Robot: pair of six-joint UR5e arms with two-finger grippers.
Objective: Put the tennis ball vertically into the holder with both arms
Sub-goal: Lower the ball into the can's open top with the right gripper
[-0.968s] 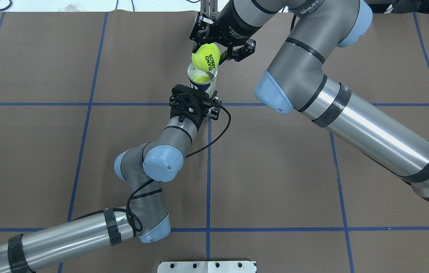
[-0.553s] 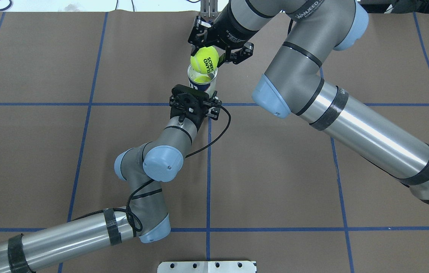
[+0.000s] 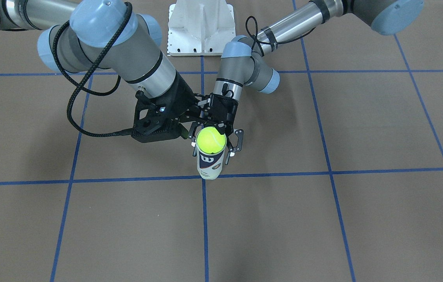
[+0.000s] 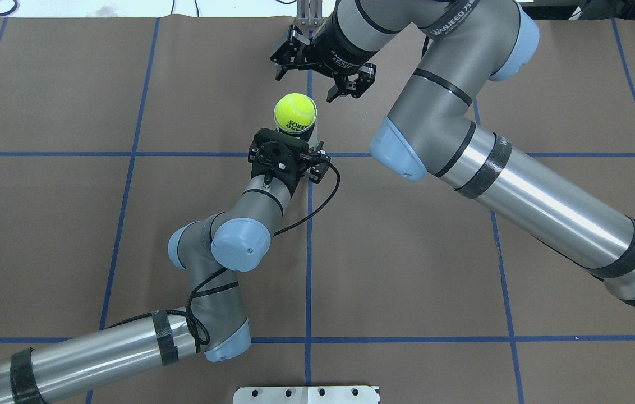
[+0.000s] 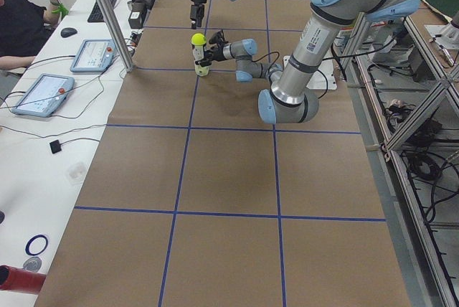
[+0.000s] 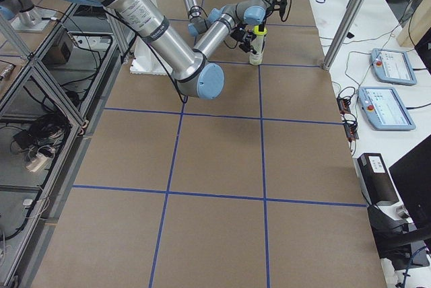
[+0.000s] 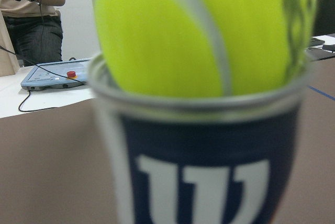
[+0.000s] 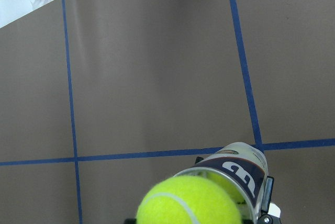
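The holder [image 3: 210, 162] stands upright on the brown table; its navy label with the white W fills the left wrist view [image 7: 204, 171]. A yellow tennis ball [image 4: 295, 112] sits in its metal-rimmed mouth with its top half sticking out [image 3: 211, 141]. My left gripper [image 4: 289, 139] is open around the holder from the near side, just below the rim. My right gripper [image 4: 313, 77] is open and empty, just beyond the ball and apart from it. The right wrist view looks down on the ball [image 8: 191, 203] and the holder [image 8: 238, 166].
The white pedestal base [image 4: 306, 394] stands at the near table edge between the arms. Blue tape lines grid the brown table cover [image 4: 407, 252]. A side table with tablets [image 5: 90, 54] and a seated operator lies beyond the far edge.
My right gripper has opened and let go of the ball. The ball has dropped into the holder's mouth. My left gripper has let go of the holder.
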